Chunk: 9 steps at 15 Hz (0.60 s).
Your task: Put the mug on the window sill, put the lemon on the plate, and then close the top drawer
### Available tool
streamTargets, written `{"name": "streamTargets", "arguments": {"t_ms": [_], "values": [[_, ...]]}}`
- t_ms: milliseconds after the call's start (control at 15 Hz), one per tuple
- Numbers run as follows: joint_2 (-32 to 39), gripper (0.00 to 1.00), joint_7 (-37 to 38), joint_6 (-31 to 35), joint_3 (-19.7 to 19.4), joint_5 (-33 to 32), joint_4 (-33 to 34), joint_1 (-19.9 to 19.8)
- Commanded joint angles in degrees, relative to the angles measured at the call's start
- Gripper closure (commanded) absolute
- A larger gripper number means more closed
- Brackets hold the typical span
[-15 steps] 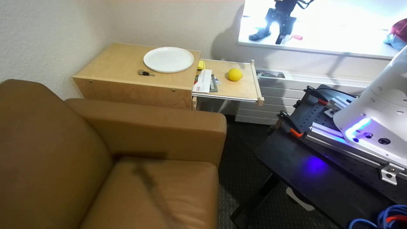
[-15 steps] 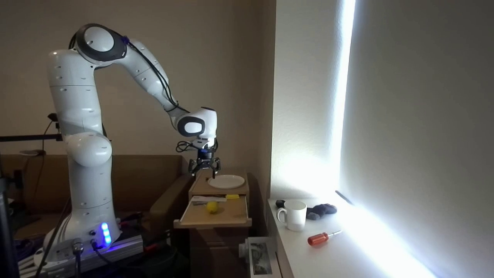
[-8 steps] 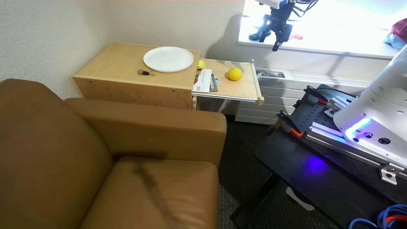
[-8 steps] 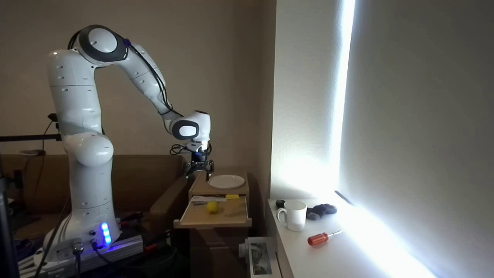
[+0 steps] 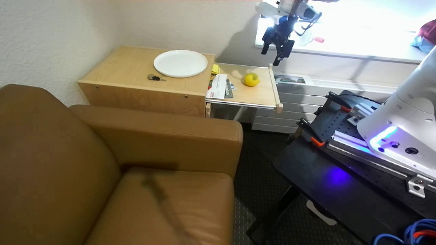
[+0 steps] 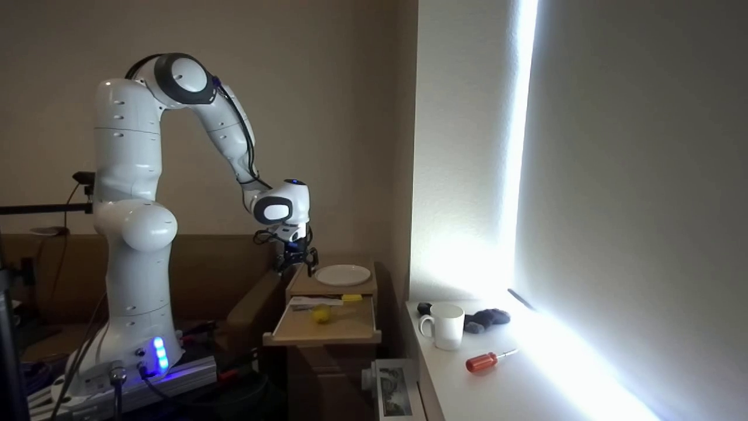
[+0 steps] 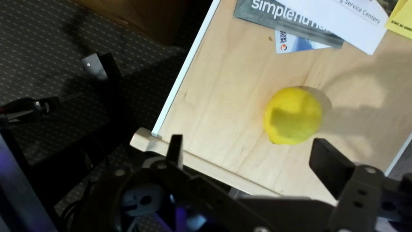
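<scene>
The white mug (image 6: pixel 448 328) stands upright on the window sill (image 6: pixel 461 392) in an exterior view. The yellow lemon (image 5: pixel 252 80) lies in the pulled-out top drawer (image 5: pixel 262 97); it also shows in the wrist view (image 7: pixel 292 116). The white plate (image 5: pixel 180 64) lies on top of the cabinet, behind the drawer. My gripper (image 5: pixel 270 58) is open and empty, above the front end of the drawer and apart from the lemon. In the wrist view its fingers (image 7: pixel 247 141) are wide apart, with the lemon beyond them, nearer the right finger.
Papers (image 5: pixel 218 87) and a yellow pad (image 6: pixel 352 297) lie at the drawer's back. Keys (image 5: pixel 155 78) lie beside the plate. A red screwdriver (image 6: pixel 482 362) and a dark object (image 6: pixel 488 320) are on the sill. A brown sofa (image 5: pixel 163 136) stands alongside the cabinet.
My gripper has moved down and away from the sill, closer to the drawer. Its shadow now falls on the lemon. The mug, lemon, plate and drawer have not moved.
</scene>
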Motion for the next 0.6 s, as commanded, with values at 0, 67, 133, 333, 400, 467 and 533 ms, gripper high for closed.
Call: {"name": "streamTargets", "arguments": {"t_ms": [0, 67, 133, 333, 400, 467, 533], "values": [[7.7, 0.0, 7.3, 7.1, 0.0, -2.8, 2.6, 2.1], [10.2, 0.0, 11.2, 10.1, -1.3, -6.0, 2.9, 3.3], [12.4, 0.0, 16.8, 12.7, -3.7, -10.8, 3.2, 5.5], [15.8, 0.0, 27.3, 14.5, -11.8, -16.5, 4.9, 13.3], [13.4, 0.0, 22.5, 13.3, -8.4, -14.1, 3.1, 9.9], [14.7, 0.0, 24.3, 13.7, -10.0, -14.5, 3.8, 11.7], [15.4, 0.0, 25.0, 13.8, -10.8, -14.6, 4.3, 12.6]]}}
